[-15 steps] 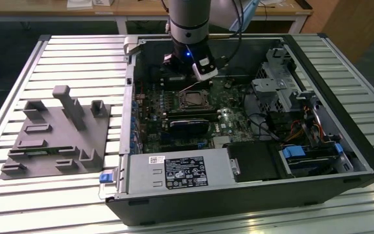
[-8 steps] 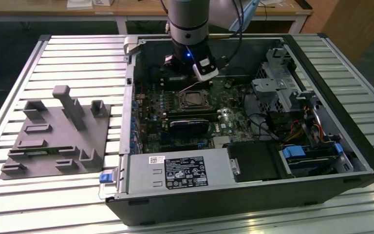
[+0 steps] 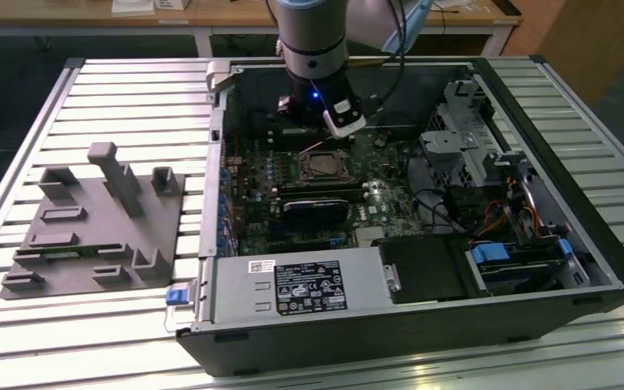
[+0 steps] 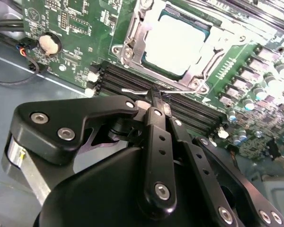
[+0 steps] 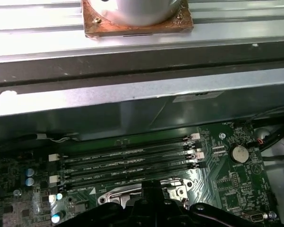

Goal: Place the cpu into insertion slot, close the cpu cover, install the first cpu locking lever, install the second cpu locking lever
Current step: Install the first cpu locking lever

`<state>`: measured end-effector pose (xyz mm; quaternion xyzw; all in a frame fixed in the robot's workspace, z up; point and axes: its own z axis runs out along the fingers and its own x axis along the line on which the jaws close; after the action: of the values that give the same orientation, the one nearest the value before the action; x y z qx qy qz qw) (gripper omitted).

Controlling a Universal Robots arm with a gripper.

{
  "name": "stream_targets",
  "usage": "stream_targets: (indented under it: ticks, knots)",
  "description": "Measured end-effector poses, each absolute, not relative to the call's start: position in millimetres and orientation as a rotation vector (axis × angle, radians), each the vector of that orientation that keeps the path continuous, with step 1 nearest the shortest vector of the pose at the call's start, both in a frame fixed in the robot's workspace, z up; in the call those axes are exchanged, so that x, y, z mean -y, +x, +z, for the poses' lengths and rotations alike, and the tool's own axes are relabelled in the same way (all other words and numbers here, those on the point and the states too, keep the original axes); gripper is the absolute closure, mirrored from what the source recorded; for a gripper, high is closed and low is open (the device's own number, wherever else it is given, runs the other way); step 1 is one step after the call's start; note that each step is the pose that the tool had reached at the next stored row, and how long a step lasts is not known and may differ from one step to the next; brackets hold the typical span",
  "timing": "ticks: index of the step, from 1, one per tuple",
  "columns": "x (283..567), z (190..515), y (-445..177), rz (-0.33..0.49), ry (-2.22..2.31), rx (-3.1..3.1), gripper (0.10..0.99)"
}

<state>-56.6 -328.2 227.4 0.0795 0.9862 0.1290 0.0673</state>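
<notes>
The pale silver cpu [image 4: 177, 40] lies in the insertion slot [image 3: 318, 166] on the green motherboard [image 4: 75, 23]. The silver cpu cover [image 4: 132, 40] lies flat around it as a frame. A thin silver locking lever [image 4: 184, 91] runs along the socket's edge beside the memory slots. My gripper [image 4: 155, 98] is shut, its black fingertips pressed together and touching this lever wire. In the exterior view the gripper [image 3: 314, 140] hangs just behind the socket, inside the open computer case. In the first wrist view the socket's metal frame [image 5: 177, 191] peeks out just beyond the black fingers [image 5: 146, 203].
Long black memory slots [image 5: 128, 163] lie between the socket and the case wall [image 5: 132, 99]. A black card [image 3: 318, 210] and the power supply [image 3: 290, 284] sit nearer the front. Drive cages and cables [image 3: 486, 162] fill the exterior view's right. A grey fixture [image 3: 95, 227] stands outside the case.
</notes>
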Motion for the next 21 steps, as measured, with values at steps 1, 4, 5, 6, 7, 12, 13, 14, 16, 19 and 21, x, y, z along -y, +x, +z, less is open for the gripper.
stream_targets:
  ticks: [1,4,5,6,7,12,13,14,16,19,21]
  knots:
    - [328.0,227.1,-56.6,0.384,0.239,-2.970,0.980]
    - [325.5,226.2,-56.6,0.374,0.237,-2.969,0.980]
    - [323.7,225.9,-56.6,0.370,0.237,-2.969,0.980]
    - [321.5,225.7,-56.6,0.367,0.237,-2.969,0.980]
    - [319.0,225.4,-56.6,0.362,0.236,-2.969,0.980]
    - [311.0,224.3,-55.6,0.323,0.241,-2.970,0.980]
    - [310.4,223.8,-55.2,0.316,0.245,-2.970,0.980]
    - [309.4,222.5,-54.1,0.309,0.256,-2.969,0.980]
    - [308.3,221.5,-52.8,0.306,0.268,-2.967,0.980]
    - [307.0,220.1,-50.8,0.302,0.288,-2.964,0.980]
    - [306.5,219.1,-49.7,0.299,0.306,-2.961,0.980]
